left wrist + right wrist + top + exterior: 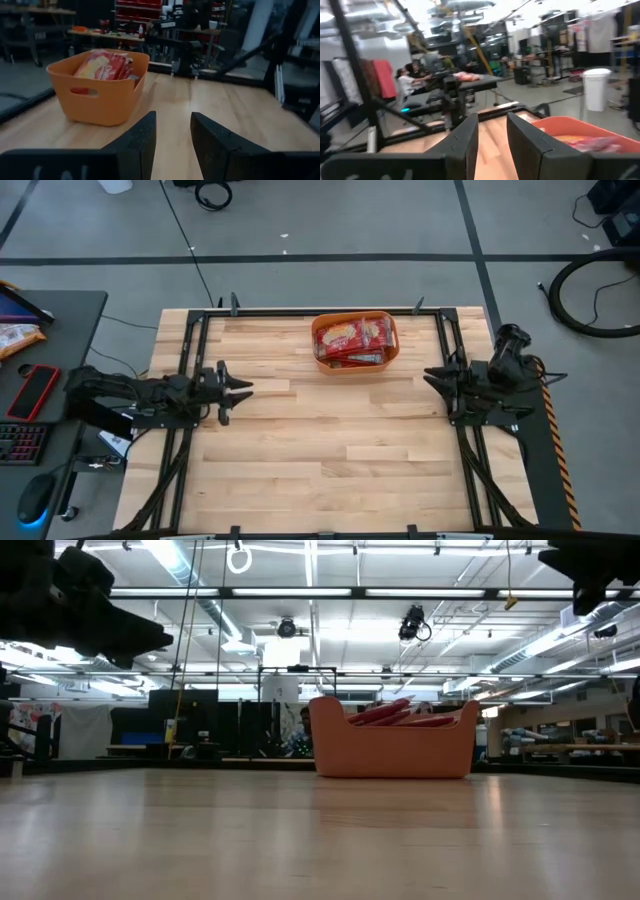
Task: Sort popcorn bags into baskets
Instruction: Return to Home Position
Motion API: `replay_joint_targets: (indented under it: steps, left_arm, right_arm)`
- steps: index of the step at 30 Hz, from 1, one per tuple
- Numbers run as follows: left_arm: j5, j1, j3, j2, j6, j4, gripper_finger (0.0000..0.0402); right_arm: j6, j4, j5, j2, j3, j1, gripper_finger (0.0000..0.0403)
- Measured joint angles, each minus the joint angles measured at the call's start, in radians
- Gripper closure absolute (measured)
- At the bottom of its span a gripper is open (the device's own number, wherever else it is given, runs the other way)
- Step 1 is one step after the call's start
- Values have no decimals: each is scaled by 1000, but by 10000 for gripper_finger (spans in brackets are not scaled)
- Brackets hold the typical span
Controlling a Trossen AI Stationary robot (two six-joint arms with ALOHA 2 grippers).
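The orange basket [355, 343] stands near the table's far edge, with several red popcorn bags [352, 339] lying in it. In the low view the basket [392, 743] shows bags [395, 712] sticking above its rim; the left wrist view shows the basket [100, 87] with bags [104, 65] inside; the right wrist view shows its rim [580, 125]. My left gripper [245, 390] hovers at the table's left side, open and holding nothing [172, 135]. My right gripper [430, 375] hovers at the table's right side, open and holding nothing [492, 132].
A side desk at the left holds a red phone-like slab [34, 391], a keyboard [22, 444], a mouse [36, 500] and more packets [18, 337]. People sit at a bench beyond the table [410, 80]. Bare wood table [330, 450] lies between the arms.
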Motion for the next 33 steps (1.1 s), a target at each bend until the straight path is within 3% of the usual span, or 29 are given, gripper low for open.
replay_joint_targets:
  steps: [10,22,28,33]
  left_arm:
    - [84,-1,0,0,136,27,276]
    - [86,-1,-1,1,126,-8,276]
    - [85,0,-1,1,293,-8,276]
    - [86,0,-1,1,304,-7,276]
  right_arm:
    - [49,-56,-87,0,0,56,296]
    - [-28,-117,-81,1,0,56,296]
    - [-29,-116,-81,1,0,56,296]
    - [-29,-116,-81,1,-1,56,296]
